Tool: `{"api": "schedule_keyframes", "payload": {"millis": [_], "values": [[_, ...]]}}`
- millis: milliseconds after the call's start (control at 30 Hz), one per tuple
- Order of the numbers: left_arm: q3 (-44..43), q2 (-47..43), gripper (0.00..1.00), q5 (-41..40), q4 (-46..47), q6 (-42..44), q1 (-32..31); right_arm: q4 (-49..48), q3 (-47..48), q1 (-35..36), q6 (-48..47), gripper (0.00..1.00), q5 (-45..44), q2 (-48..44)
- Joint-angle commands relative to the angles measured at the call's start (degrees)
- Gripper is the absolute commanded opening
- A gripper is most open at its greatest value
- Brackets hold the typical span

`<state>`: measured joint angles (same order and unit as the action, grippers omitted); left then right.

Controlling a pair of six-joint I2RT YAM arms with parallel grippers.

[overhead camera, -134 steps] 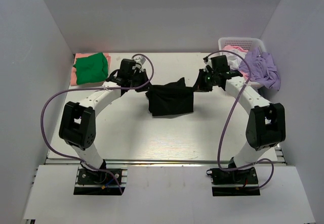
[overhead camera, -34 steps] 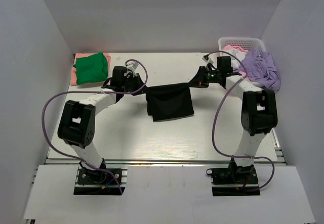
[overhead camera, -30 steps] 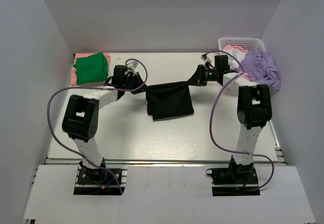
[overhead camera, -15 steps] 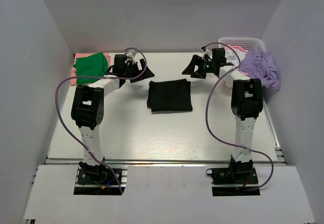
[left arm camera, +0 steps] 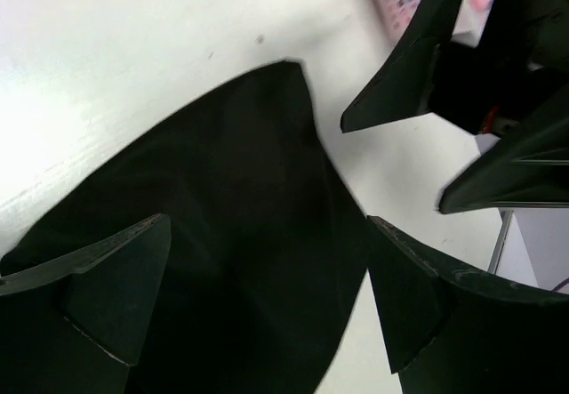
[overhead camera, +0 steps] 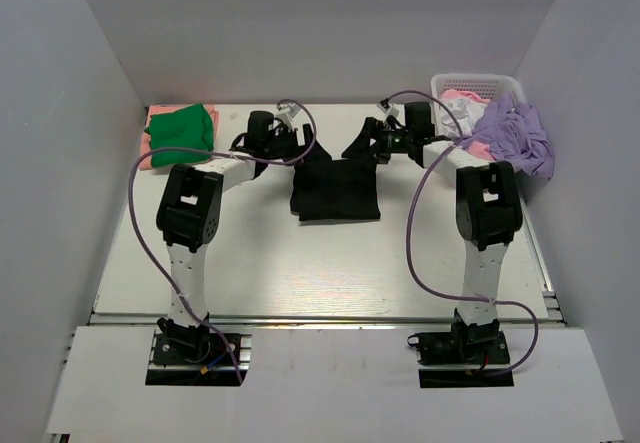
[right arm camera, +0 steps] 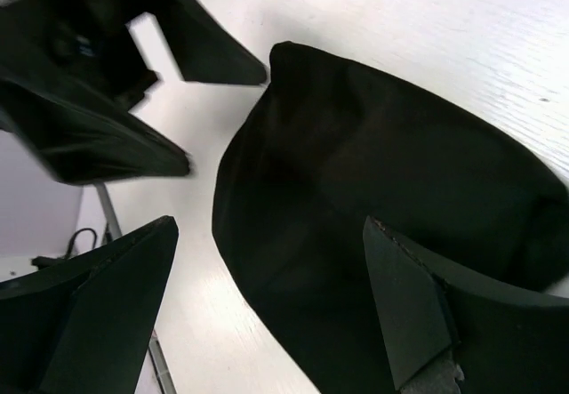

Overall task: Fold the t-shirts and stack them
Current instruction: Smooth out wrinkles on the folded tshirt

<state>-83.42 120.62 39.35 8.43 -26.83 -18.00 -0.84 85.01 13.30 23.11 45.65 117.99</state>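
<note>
Lying near the worktop's (overhead camera: 250, 253) middle, soft black t-shirt (overhead camera: 335, 193), likely best pinched at corners; left gripper (left arm camera: 267, 225), right gripper (right arm camera: 271, 225) spread, empty.

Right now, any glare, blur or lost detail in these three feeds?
Top external: sharp, evenly lit, black t-shirt nearly featureless. Left wrist: table washed out near white, left fingers soft. Right wrist: faint folds readable, right fingers soft too.
</note>
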Motion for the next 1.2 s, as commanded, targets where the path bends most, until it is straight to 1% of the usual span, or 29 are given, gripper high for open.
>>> {"api": "schedule_keyframes", "payload": {"millis": [0, 33, 100, 200, 267, 333, 367, 400, 433, 467, 500, 533, 567, 633, 667, 700, 733, 767, 800, 833, 900, 933, 967, 1000, 1067, 1100, 1133, 1167], "values": [[-1.0, 2.3, 1.0, 2.4, 1.9, -0.8, 0.3, -7.5, 2.3, 0.0, 8.0, 0.9, 3.4, 4.9], [-1.0, 3.0, 1.0, 1.7, 1.9, -0.8, 0.3, -11.3, 2.0, 0.0, 9.1, 0.9, 3.2, 5.6], [-0.5, 3.9, 1.0, 1.2, 1.9, -0.8, 0.3, -15.3, 0.3, -0.6, 14.7, 0.9, 1.5, 8.0], [0.9, 5.5, 1.0, 1.2, 2.6, -1.3, 1.5, -19.2, -3.7, -1.9, 19.4, 0.9, -3.5, 10.4], [1.4, 6.0, 1.0, 1.9, 2.6, -0.7, 2.0, -19.8, -4.8, -2.7, 21.9, 0.9, -7.6, 11.6], [2.2, 6.0, 1.0, -0.5, 0.2, 1.4, 2.0, -18.9, -6.2, -3.6, 24.2, 0.9, -10.4, 13.0], [2.2, 6.0, 1.0, -2.0, -3.3, 3.3, 2.0, -16.1, -6.3, -4.1, 24.3, 0.9, -11.5, 13.2], [2.2, 6.0, 1.0, -2.0, -5.1, 3.3, 2.0, -17.5, -7.4, -4.3, 24.3, 0.9, -11.5, 13.2], [1.6, 6.0, 1.0, -2.6, -6.8, 5.2, 2.5, -18.6, -8.4, -4.3, 25.0, 0.9, -11.8, 12.4], [1.6, 6.0, 1.0, -2.6, -8.0, 5.9, 2.5, -17.3, -7.6, -4.3, 24.3, 0.9, -12.5, 12.3], [1.6, 5.5, 1.0, -3.1, -8.5, 6.5, 2.5, -15.8, -6.8, -4.3, 21.6, 0.9, -13.2, 12.2], [1.6, 5.5, 1.0, -3.1, -9.1, 7.0, 2.5, -12.8, -6.2, -4.2, 20.5, 0.9, -14.0, 11.6], [0.9, 5.0, 1.0, -3.1, -9.1, 7.7, 2.5, -12.7, -5.4, -4.1, 17.6, 0.9, -13.5, 11.3], [-1.0, 4.2, 1.0, -1.0, -8.5, 7.7, 2.5, -12.9, -4.7, -4.0, 16.4, 0.9, -11.0, 10.2], [-1.7, 4.2, 1.0, -0.4, -8.0, 7.7, 2.5, -12.7, -2.6, -3.7, 12.7, 0.9, -9.6, 8.8], [-3.6, 3.6, 1.0, -0.4, -7.4, 7.7, 2.5, -9.3, -1.2, -3.8, 11.1, 0.9, -8.2, 8.3], [-4.5, 2.8, 1.0, -0.9, -7.4, 7.7, 1.9, -7.5, 1.6, -3.4, 10.0, 0.9, -8.0, 8.0], [-5.4, 2.8, 1.0, -2.8, -7.4, 7.7, 1.4, -5.9, 3.7, -3.1, 6.5, 0.9, -7.9, 6.8], [-8.0, 2.2, 1.0, -5.7, -9.5, 7.7, 1.4, -2.1, 5.4, -3.0, 5.5, 0.9, -8.0, 6.2], [-9.6, 2.2, 1.0, -7.1, -11.1, 7.7, 1.4, -1.4, 5.8, -2.5, 4.1, 0.9, -8.3, 5.8], [-13.0, 2.2, 1.0, -9.6, -14.3, 7.7, 1.4, -0.1, 5.1, -2.1, 1.6, 0.9, -9.3, 2.8], [-13.0, 1.2, 1.0, -10.8, -17.0, 7.7, 1.4, 0.6, 5.1, -1.7, 0.9, 0.9, -9.6, 1.2], [-13.0, -0.5, 1.0, -12.2, -17.6, 6.9, 1.4, 3.1, 5.0, -1.5, 0.5, 0.9, -11.3, -0.1], [-10.6, -1.3, 1.0, -14.0, -17.6, 6.3, 1.4, 4.1, 3.7, -1.3, -1.0, 0.9, -12.8, -0.7], [-6.1, -3.9, 1.0, -14.0, -17.0, 5.6, 0.9, 4.2, 2.0, -0.8, -1.8, 0.9, -15.7, -4.3], [-4.8, -4.4, 1.0, -14.0, -17.0, 4.8, 0.9, 4.0, -1.4, -0.7, -1.8, 0.9, -16.1, -6.5], [-3.9, -4.4, 1.0, -14.0, -18.4, 4.8, 0.9, 3.2, -2.6, -0.6, -1.8, 0.9, -16.5, -7.5], [-2.8, -4.4, 1.0, -15.5, -19.8, 4.0, 0.9, 3.0, -6.5, -0.6, -1.2, 0.9, -19.0, -11.5]]}}
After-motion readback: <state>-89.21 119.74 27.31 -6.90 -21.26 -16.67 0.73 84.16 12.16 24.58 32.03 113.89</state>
